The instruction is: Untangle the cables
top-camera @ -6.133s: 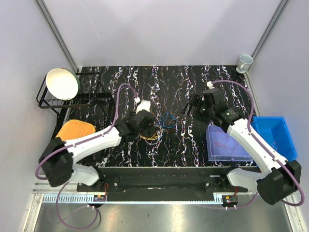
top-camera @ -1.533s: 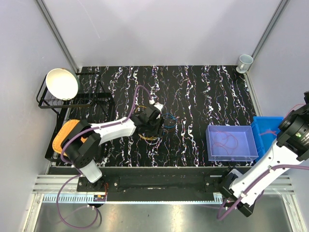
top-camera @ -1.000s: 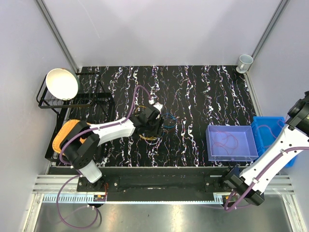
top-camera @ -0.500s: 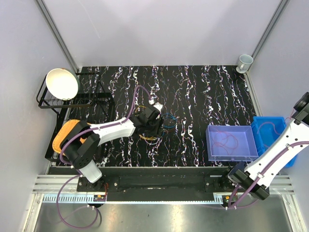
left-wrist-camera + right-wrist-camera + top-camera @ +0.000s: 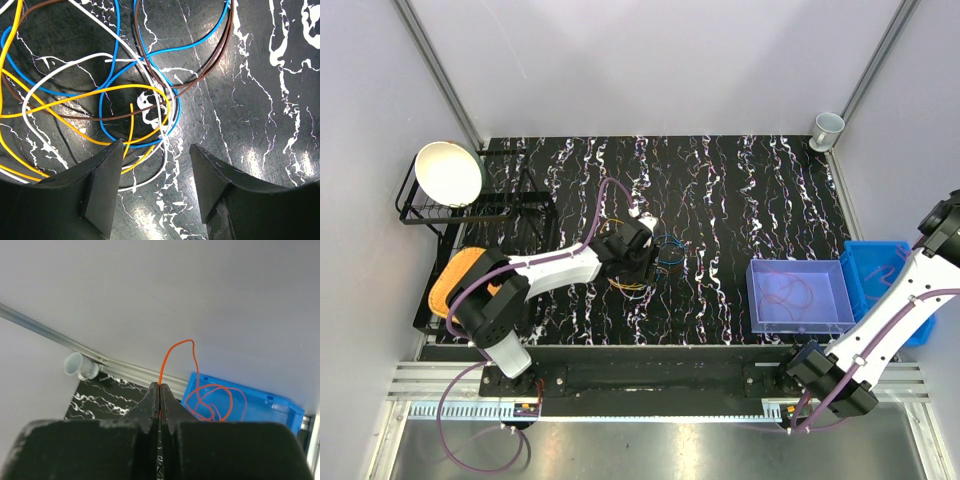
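Cables beyond left jaws, strand in right

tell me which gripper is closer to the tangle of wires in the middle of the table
Left. The left gripper hangs open right over the tangle; the right gripper is far off at the right edge, up by the blue bin, shut on an orange wire.

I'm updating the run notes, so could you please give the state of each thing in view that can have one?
left gripper, open above the cable tangle.
right gripper, shut on the orange cable.
orange cable, pinched at one point, hanging in loops toward the blue bin.
cable tangle, looped together on the table.
white bowl, tilted in the rack.
cup, upright.
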